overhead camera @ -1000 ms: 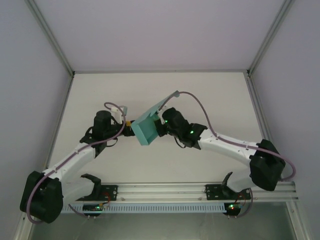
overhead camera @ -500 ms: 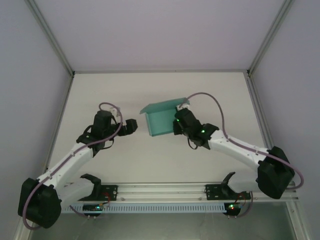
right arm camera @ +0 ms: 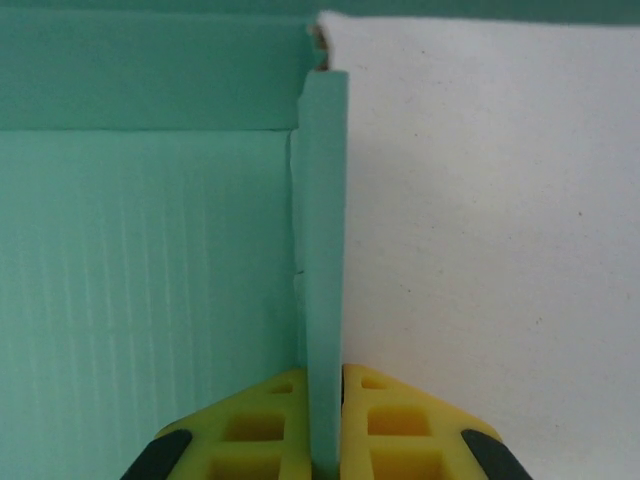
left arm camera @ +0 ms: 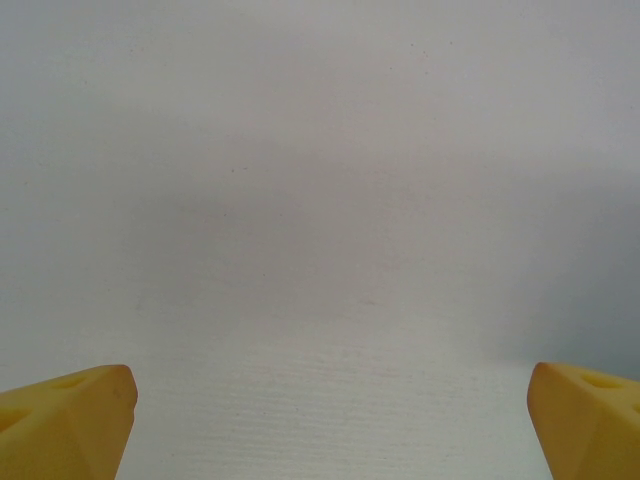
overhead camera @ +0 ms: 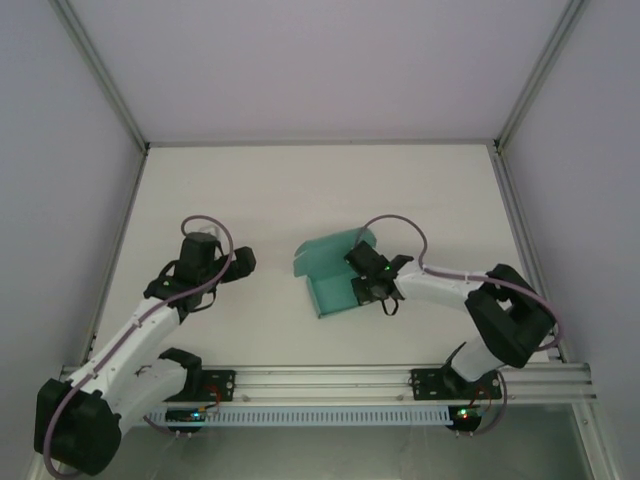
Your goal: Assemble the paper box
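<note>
The teal-green paper box [overhead camera: 332, 270] lies partly folded near the table's middle, its base flat and one wall raised at the back. My right gripper [overhead camera: 360, 283] is shut on the box's upright right side wall [right arm camera: 322, 250]; both yellow fingers [right arm camera: 390, 425] pinch that thin card edge-on. The box's ribbed base [right arm camera: 150, 300] spreads to the left of the pinched wall. My left gripper [overhead camera: 243, 262] stands apart, well to the left of the box, open, its yellow fingertips [left arm camera: 70, 420] wide over bare table with nothing between them.
The white table [overhead camera: 320, 190] is walled on the left, right and back. An aluminium rail [overhead camera: 330, 382] runs along the near edge between the arm bases. Cables loop above both wrists.
My right gripper has brought the box down and toward the near edge, from held up and tilted to lying on the table. My left arm has drawn back to the left, away from it.
</note>
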Action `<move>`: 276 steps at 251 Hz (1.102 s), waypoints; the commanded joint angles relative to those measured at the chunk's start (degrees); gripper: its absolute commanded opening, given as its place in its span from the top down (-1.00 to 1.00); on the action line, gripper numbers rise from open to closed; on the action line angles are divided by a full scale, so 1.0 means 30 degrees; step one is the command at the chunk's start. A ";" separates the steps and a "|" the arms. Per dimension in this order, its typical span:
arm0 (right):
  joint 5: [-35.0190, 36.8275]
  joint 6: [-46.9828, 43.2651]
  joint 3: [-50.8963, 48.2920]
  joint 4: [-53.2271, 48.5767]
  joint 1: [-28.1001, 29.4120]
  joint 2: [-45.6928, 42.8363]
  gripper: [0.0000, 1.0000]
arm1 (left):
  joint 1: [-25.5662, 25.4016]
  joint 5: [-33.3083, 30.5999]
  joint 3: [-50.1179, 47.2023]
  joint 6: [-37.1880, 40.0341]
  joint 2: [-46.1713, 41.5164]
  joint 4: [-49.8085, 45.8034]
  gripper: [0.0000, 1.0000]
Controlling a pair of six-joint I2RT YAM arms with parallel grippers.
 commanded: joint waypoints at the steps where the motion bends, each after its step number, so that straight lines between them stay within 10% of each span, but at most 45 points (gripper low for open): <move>1: 0.1299 -0.0418 0.1227 -0.2244 0.0142 0.1160 0.83 | 0.0033 -0.0165 -0.0262 0.0447 -0.0392 -0.0189 -0.99; 90: 0.0225 -0.0826 0.3132 -0.3096 0.0084 0.0392 0.23 | 0.0025 0.0085 -0.0255 0.0908 -0.0484 -0.0138 -0.99; 244: -0.1362 -0.1734 0.3500 -0.2584 -0.1310 0.2931 0.23 | 0.0018 0.0465 -0.0338 0.1346 -0.0192 0.0037 -0.99; 276: -0.0652 -0.1382 0.3523 -0.2283 -0.1289 0.3220 0.65 | 0.0027 0.0665 -0.0315 0.1333 -0.0164 0.0040 -0.99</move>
